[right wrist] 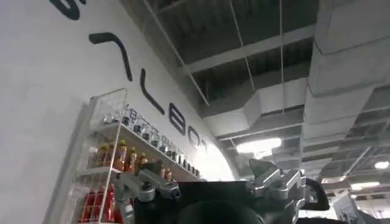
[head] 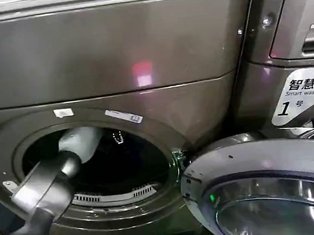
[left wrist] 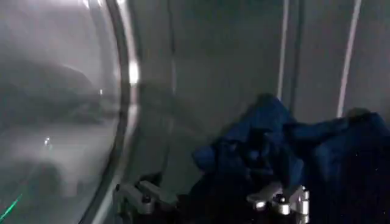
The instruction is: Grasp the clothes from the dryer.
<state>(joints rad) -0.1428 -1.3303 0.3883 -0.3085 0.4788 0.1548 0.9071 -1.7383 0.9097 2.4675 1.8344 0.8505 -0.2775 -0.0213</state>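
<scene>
The dryer is a bronze-grey machine, and its round porthole stands open. My left arm reaches through the porthole into the dark drum. In the left wrist view the clothes, a crumpled navy-blue heap, lie against the drum wall. My left gripper is open, its fingers set wide apart, and the near edge of the heap lies just ahead between them. My right gripper is open and holds nothing; it points up at a ceiling, away from the dryer.
The dryer's glass door hangs open at the lower right, close to the porthole. A second machine with a "Smart wash" label stands on the right. The right wrist view shows a wire shelf of bottles on a white wall.
</scene>
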